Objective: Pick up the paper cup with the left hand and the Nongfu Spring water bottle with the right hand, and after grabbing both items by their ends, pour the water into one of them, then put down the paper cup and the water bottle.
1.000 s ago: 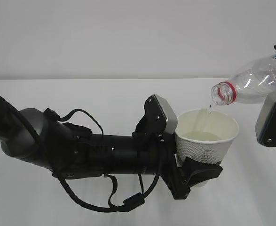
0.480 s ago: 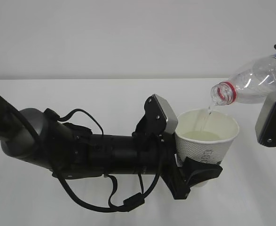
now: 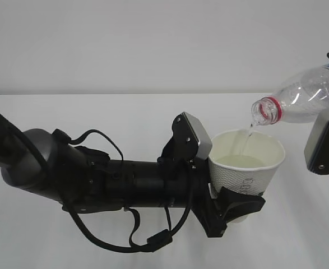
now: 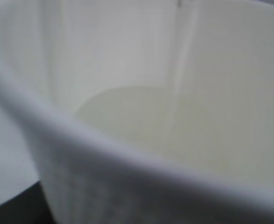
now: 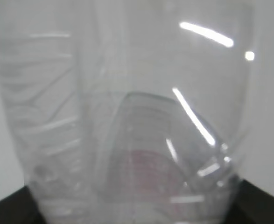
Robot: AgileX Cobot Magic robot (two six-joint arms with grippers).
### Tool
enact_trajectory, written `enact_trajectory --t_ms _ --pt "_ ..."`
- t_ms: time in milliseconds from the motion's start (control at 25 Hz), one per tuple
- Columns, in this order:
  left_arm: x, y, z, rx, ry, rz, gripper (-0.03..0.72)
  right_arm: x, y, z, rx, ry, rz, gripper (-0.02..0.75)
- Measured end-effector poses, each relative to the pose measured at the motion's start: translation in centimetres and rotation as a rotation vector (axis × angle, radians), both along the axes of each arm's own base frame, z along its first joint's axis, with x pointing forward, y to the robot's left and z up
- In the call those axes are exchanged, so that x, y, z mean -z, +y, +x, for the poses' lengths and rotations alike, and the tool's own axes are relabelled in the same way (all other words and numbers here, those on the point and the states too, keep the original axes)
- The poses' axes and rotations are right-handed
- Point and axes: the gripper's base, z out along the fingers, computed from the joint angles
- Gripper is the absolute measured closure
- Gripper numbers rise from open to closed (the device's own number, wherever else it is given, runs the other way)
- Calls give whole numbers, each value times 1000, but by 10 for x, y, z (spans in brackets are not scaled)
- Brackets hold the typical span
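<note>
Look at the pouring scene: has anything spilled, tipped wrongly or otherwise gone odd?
Nothing stands out. The bottle is tilted mouth-down over the cup, and a thin stream of water lands inside the rim. The cup sits upright in the left pincer; no water shows on the table.

One paper cup is seen. One water bottle is seen. Two robot arms are counted, a left arm and a right arm. One thin stream of water is seen. One white table is seen.
</note>
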Motion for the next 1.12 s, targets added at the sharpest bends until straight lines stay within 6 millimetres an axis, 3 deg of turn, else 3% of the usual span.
enact_trajectory --t_ms 1120 --pt "0 0 0 0 0 0 196 0 0 0 0 0 -2 244"
